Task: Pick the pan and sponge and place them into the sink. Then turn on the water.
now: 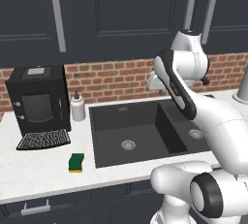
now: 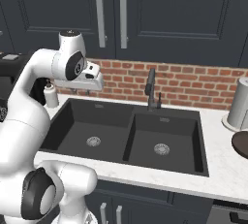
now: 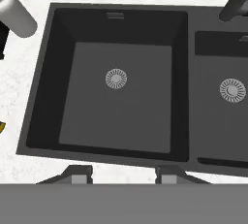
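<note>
1. Black and matte, the sink (image 1: 145, 121) is the largest thing before me: two rectangular basins let into the white marble counter (image 1: 34, 169), each with a round metal drain. Both basins hold nothing.
2. Behind the right basin stands the dark faucet (image 2: 151, 89), against the red brick wall (image 2: 193, 85); no stream shows at its spout.
3. On the counter to the left of the sink sits a black coffee machine (image 1: 38, 99) with a grille tray at its foot.
4. At the far right edge of the right base view, the dark rim of the pan (image 2: 240, 144) lies on the counter, beside a pale cylindrical container (image 2: 240, 103) — well apart from me.
5. A white soap dispenser (image 1: 78, 106) stands between the coffee machine and the sink's back left corner.
6. The sponge (image 1: 76, 162), green over yellow, lies on the counter just left of the sink's front left corner.
7. My gripper (image 3: 124, 173) hangs above the left basin — fingertips (image 3: 79, 173) spread apart, nothing between them.
</note>
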### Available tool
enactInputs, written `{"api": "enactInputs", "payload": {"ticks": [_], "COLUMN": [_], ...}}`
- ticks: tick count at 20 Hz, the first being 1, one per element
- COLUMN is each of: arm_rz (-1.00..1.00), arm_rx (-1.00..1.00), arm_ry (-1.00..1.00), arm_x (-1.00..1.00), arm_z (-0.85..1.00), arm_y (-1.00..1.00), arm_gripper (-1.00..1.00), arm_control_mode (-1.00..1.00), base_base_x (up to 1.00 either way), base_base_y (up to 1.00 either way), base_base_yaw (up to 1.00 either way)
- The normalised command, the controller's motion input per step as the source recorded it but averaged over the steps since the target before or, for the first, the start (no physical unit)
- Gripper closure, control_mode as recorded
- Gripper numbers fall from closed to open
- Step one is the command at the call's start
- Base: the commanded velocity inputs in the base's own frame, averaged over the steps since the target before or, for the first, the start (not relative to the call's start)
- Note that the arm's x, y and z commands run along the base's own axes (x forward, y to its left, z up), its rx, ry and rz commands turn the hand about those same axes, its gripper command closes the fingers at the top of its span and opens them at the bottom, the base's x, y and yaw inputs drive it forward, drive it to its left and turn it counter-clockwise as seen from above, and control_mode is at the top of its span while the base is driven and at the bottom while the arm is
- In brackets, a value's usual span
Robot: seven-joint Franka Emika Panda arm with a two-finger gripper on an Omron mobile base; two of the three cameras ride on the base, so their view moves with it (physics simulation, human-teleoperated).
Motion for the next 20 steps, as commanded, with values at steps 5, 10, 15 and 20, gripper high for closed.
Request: {"api": "enactInputs", "payload": {"ticks": [5, 10, 15, 20], "arm_rz": [0.00, 0.00, 0.00, 0.00], "arm_rx": [0.00, 0.00, 0.00, 0.00], "arm_ry": [0.03, 0.02, 0.01, 0.08], "arm_x": [-0.16, -0.60, -0.51, -0.17], "arm_z": [0.00, -0.14, -0.20, -0.29], "arm_y": [0.01, 0.26, 0.59, 0.78], "arm_gripper": [-1.00, -1.00, -1.00, -1.00], "arm_control_mode": [-1.00, -1.00, -1.00, -1.00], "base_base_x": [0.00, 0.00, 0.00, 0.00], "base_base_y": [0.00, 0.00, 0.00, 0.00], "base_base_yaw": [0.00, 0.00, 0.00, 0.00]}}
